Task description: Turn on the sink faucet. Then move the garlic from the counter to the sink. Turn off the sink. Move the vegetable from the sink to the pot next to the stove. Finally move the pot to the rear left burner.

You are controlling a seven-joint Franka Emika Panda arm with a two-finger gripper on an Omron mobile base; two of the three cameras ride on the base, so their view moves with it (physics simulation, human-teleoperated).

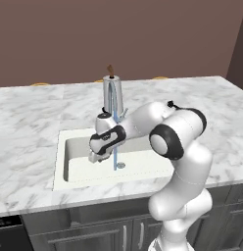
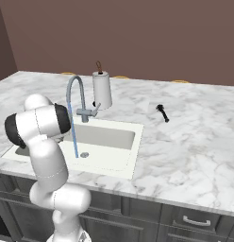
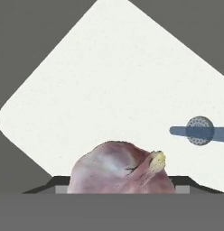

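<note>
My gripper [image 3: 120,187] is shut on the garlic [image 3: 118,173], a pinkish-white bulb with purple streaks, held between the two fingertips. It hangs well above the floor of the off-white sink [image 1: 77,154], left of the drain [image 3: 199,131]. A thin blue stream of water [image 1: 114,147] falls from the sink faucet [image 2: 75,92] onto the drain [image 1: 120,165]. In the left base view the hand [image 1: 96,157] sits just left of that stream. The pot and the stove are out of view.
A white paper towel roll [image 2: 102,90] stands behind the faucet on the marble counter [image 2: 185,142]. A small black object [image 2: 162,112] lies on the counter right of the sink. Dark grey cabinets [image 2: 185,220] run below.
</note>
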